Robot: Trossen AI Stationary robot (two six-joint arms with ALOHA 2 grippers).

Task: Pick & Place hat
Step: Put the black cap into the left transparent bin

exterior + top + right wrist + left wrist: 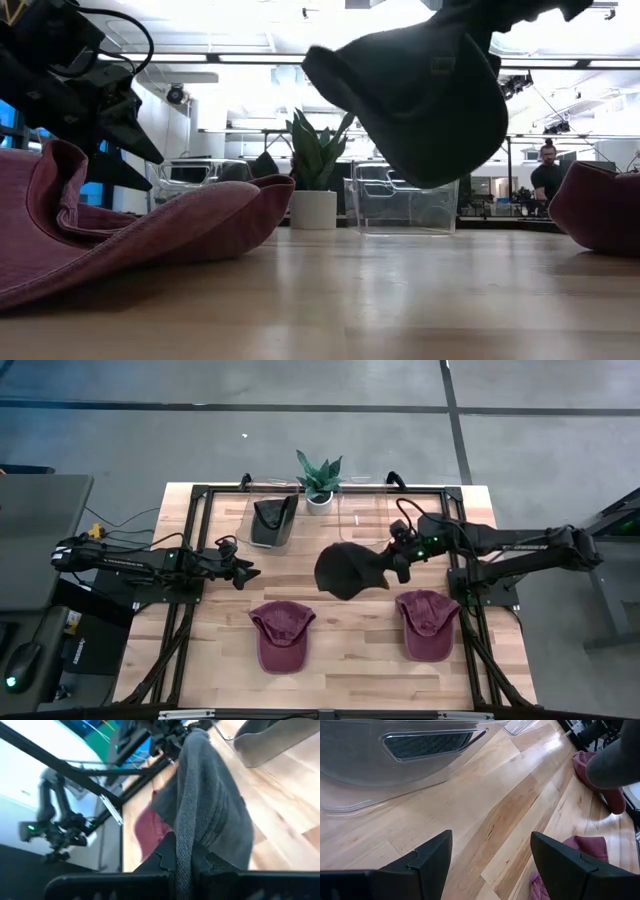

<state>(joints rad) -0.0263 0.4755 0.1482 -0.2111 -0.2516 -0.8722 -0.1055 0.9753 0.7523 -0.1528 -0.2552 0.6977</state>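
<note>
- Right gripper point(400, 563) is clamped on the dark cap point(345, 570), which is held in the air over the table's point(350, 660) middle.
- Left gripper point(250, 573) is held spread, nothing in it, near the left maroon cap point(281, 633).
- Right maroon cap point(428, 622) is seen flat on the wood.
</note>
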